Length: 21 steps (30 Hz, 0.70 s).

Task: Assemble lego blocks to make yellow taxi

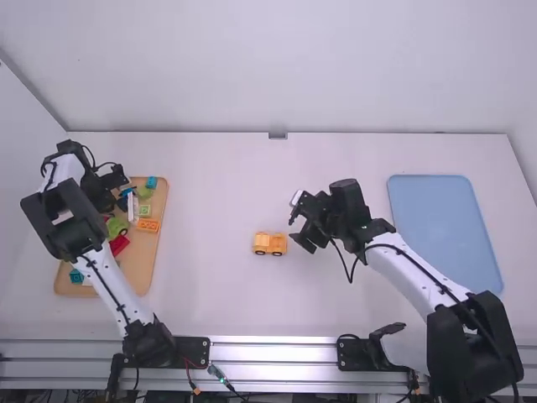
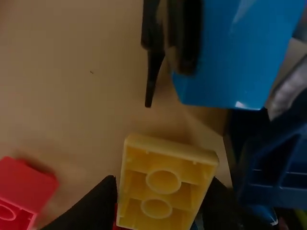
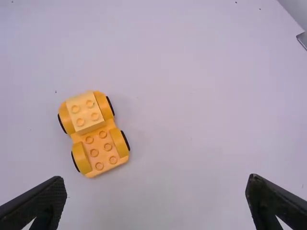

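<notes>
Your right gripper (image 1: 304, 241) stands open to the right of the four-wheeled yellow base (image 3: 99, 147), a paler block (image 3: 85, 112) on its left half.

You can read no text, label, brand, number or sign in any view.

High camera looks down from behind, wrist cameras closer in.
</notes>
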### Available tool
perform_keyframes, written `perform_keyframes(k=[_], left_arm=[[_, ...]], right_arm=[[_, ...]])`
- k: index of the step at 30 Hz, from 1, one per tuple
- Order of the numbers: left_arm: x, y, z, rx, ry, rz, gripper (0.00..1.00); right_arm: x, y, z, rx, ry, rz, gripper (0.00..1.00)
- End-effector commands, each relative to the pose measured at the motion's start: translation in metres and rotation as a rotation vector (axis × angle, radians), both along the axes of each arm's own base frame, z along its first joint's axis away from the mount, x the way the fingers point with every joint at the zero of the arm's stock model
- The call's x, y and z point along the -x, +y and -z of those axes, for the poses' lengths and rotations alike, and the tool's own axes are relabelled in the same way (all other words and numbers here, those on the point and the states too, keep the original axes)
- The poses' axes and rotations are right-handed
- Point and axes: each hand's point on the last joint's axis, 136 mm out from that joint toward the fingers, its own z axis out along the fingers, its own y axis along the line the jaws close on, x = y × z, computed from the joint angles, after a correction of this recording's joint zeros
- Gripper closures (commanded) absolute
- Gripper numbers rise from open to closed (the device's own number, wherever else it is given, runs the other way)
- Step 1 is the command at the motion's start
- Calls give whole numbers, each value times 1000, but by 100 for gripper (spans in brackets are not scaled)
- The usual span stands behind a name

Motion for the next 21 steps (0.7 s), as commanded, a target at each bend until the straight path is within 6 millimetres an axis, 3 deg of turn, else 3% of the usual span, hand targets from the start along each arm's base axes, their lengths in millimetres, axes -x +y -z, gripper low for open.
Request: perform_keyframes(k=[1, 13, 21], left_arm=[[10, 0, 5, 12, 25, -15, 57], [9, -4, 0, 18, 34, -10, 71], [-4, -10, -33, 63, -17, -97, 70]], right_arm=[[-6, 4, -17, -27, -33, 0, 1], [-6, 4, -17, -28, -34, 0, 1], [-6, 4, -18, -32, -33, -4, 1]])
